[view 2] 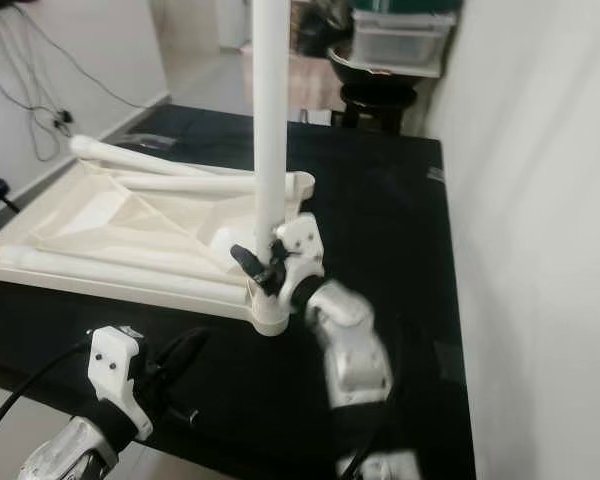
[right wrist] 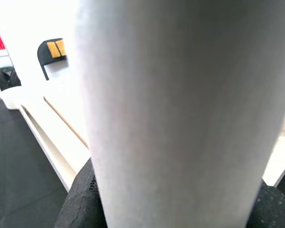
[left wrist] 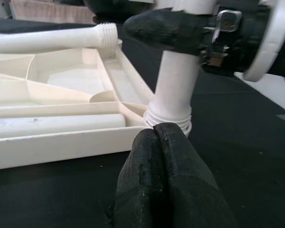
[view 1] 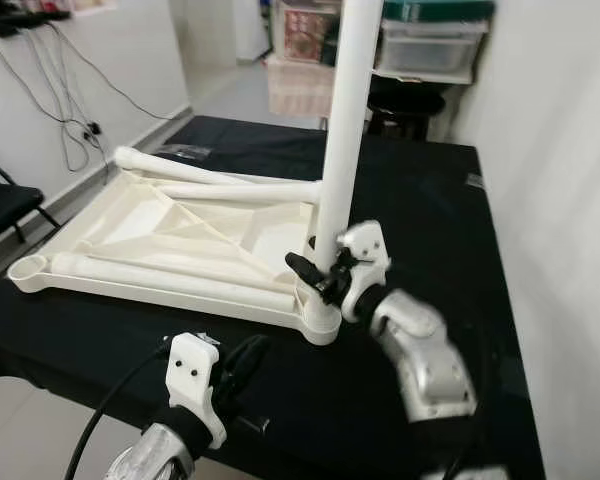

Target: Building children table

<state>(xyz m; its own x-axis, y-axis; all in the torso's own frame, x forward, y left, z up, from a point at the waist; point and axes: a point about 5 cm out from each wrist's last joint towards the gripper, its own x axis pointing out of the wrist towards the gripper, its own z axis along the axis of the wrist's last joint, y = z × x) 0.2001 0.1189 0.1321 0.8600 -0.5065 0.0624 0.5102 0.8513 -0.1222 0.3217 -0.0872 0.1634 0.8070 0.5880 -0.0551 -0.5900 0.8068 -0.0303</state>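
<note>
White plastic throughout: the upright table leg point(view 1: 342, 130) stands in the near right corner socket point(view 1: 320, 315) of the upside-down tabletop point(view 1: 130, 225), which lies on a black table point(view 1: 430, 200). The right gripper point(view 1: 322, 272) is clamped on the leg just above that socket, one black finger on each side of the tube. The step in hand looks like screwing this first leg home — three more legs point(view 1: 170, 280) lie loose inside the tabletop's underside, so the build seems at an early stage.

The next move probably calls for turning the leg about its own axis while keeping it plumb, so the thread does not cross; the tabletop may want to spin with it, and a steadying press on the frame would help.

The left gripper point(view 1: 242, 368) hovers low over the black table just near of the corner, fingers pressed together and holding nothing.

The left wrist view gives what the head views cannot — the leg's threaded collar point(left wrist: 168, 118) sitting at the socket mouth, with ridges showing, and a lying leg's threaded end point(left wrist: 107, 34). The right wrist view offers the leg's blank wall up close, with a black chair point(right wrist: 54, 50) far behind.
</note>
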